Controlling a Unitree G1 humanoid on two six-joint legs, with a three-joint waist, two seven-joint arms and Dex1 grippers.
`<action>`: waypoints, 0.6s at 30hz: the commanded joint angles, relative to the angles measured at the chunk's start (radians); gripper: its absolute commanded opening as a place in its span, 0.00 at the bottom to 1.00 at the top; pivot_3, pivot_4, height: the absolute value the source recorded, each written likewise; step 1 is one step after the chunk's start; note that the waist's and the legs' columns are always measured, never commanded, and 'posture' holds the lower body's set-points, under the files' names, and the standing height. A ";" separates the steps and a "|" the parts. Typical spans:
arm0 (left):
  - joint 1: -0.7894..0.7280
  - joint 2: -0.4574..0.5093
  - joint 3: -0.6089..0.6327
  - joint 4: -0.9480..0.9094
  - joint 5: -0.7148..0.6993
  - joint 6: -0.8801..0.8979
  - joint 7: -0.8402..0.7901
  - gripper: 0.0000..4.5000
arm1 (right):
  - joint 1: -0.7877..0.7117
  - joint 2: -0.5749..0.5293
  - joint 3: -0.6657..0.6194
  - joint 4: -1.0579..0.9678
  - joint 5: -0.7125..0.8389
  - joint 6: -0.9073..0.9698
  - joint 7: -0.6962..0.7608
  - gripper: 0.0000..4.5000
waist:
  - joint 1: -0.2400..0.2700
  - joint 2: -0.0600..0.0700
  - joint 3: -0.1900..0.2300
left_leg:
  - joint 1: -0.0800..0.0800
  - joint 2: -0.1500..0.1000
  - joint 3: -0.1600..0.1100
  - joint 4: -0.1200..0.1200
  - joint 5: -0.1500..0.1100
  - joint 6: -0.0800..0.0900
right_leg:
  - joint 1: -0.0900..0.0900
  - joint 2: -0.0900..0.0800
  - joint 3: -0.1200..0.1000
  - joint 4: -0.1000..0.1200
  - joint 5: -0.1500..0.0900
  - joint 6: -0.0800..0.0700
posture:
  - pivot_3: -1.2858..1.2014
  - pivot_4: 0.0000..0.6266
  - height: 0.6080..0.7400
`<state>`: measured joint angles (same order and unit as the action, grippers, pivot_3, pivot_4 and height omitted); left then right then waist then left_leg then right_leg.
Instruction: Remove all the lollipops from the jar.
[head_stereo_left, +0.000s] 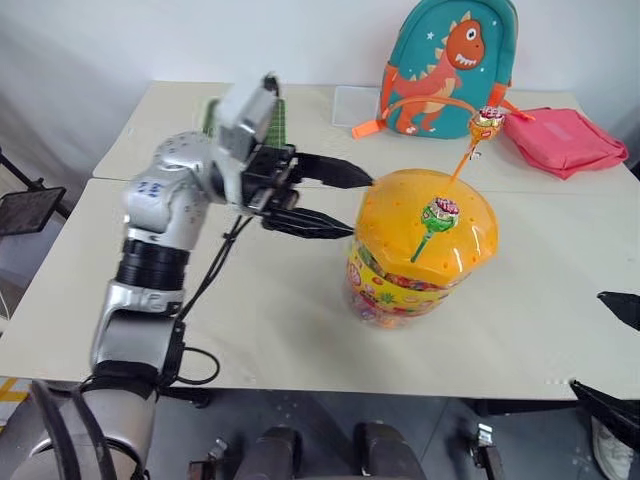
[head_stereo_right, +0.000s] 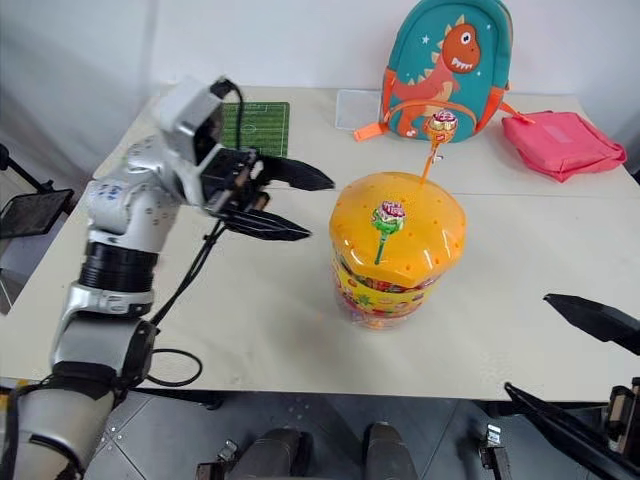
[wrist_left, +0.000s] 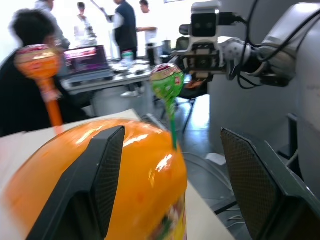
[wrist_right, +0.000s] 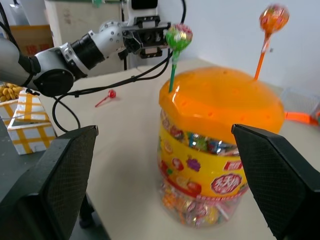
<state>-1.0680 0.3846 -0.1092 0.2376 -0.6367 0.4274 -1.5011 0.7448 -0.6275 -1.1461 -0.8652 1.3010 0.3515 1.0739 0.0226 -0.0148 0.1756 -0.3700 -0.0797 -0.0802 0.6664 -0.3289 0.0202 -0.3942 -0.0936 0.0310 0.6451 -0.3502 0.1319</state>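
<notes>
A: Where is the jar (head_stereo_left: 420, 255) found?
B: It is stood upright on the white table (head_stereo_left: 270, 310), in front of the teal dinosaur backpack (head_stereo_left: 447, 62). A pink pouch (head_stereo_left: 565, 140) is laid beside the backpack.

A: And the lollipops?
B: The green lollipop (head_stereo_left: 438, 215) and the orange lollipop (head_stereo_left: 486, 123) are stuck by their sticks into the orange lid (head_stereo_right: 398, 228), the orange one at its far edge. The red lollipop (wrist_right: 110, 94) is seen lying on the table, apart from the jar.

A: How is the left gripper (head_stereo_left: 335, 198) held?
B: It is pointed level at the lid's side, its fingers spread and nothing grasped between them.

A: The right gripper (head_stereo_right: 575, 360)?
B: It is kept near the table's near right edge, its jaws parted wide and nothing gripped.
</notes>
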 joint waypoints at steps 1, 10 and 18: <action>-0.035 -0.051 -0.031 -0.027 0.003 -0.016 -0.039 0.71 | 0.025 0.020 -0.019 -0.056 0.028 -0.037 -0.046 1.00 | 0.001 0.000 0.000 | 0.000 0.000 0.000 0.000 0.000 0.000 | 0.000 0.000 0.000 0.000 0.000 0.000 | 0.52 0.24 1.00; -0.092 -0.119 -0.134 0.019 0.138 0.004 0.061 0.71 | 0.084 0.075 -0.011 -0.089 -0.006 -0.094 -0.073 1.00 | 0.004 0.000 0.000 | 0.000 0.000 0.000 0.000 0.000 0.000 | 0.000 0.000 0.000 -0.002 0.000 0.000 | 0.52 0.24 1.00; -0.106 -0.125 -0.159 0.031 0.161 0.040 0.028 0.47 | 0.139 0.103 -0.034 -0.073 -0.012 -0.151 -0.074 1.00 | 0.005 0.000 0.000 | 0.001 0.000 -0.001 0.001 0.000 0.000 | 0.002 0.000 0.001 -0.003 0.000 0.000 | 0.52 0.24 1.00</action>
<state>-1.1706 0.2653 -0.2449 0.2524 -0.4919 0.4555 -1.4604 0.8721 -0.5359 -1.1477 -0.9410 1.2874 0.2317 1.0006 0.0276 -0.0152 0.1758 -0.3694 -0.0799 -0.0807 0.6670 -0.3289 0.0202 -0.3926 -0.0939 0.0315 0.6423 -0.3502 0.1319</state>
